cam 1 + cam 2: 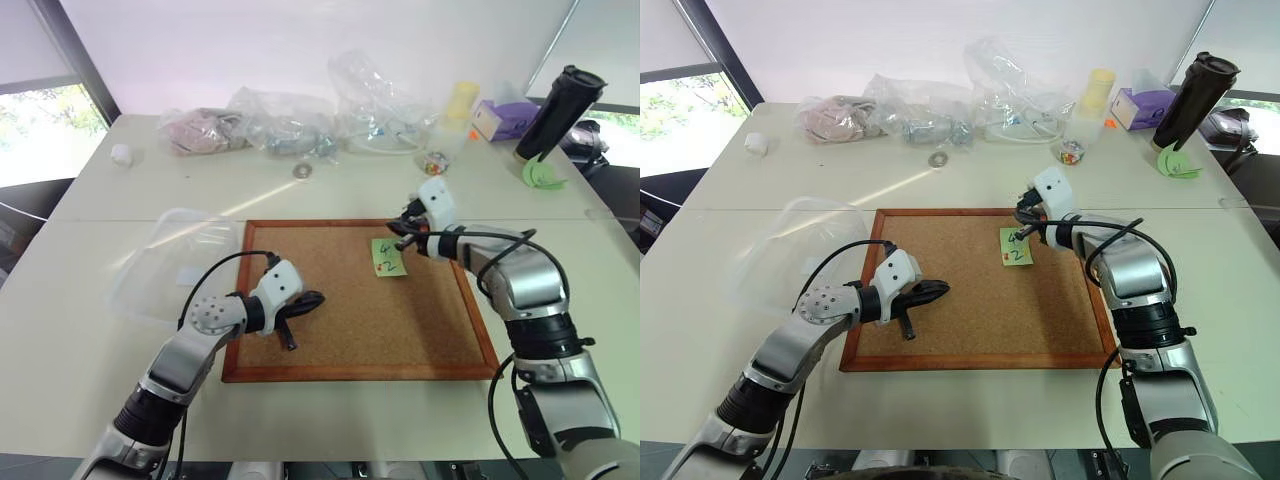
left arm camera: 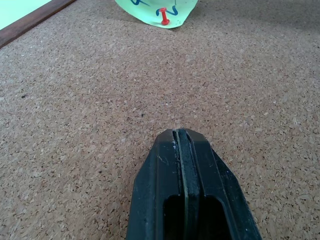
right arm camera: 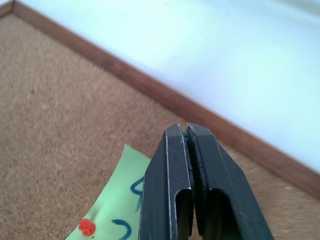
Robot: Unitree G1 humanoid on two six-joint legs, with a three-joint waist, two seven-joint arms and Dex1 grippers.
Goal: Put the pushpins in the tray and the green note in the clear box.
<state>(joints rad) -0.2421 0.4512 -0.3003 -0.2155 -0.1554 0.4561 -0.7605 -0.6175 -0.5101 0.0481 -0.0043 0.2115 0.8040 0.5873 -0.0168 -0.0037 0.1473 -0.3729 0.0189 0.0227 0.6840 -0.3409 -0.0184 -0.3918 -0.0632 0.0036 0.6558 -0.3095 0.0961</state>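
The right hand [image 1: 403, 228], closed on a green pushpin, hovers at the green note's [image 1: 388, 257] top edge on the cork board [image 1: 350, 320]; the left hand [image 1: 300, 305], shut, sits farther off.

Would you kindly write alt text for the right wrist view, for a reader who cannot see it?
The right end effector, fingers closed on a green pushpin, hangs over the far corner of the green note on the cork board. A red pushpin sits in the note beside blue scribbles, and the board's wooden frame runs diagonally behind, with the pale table beyond.
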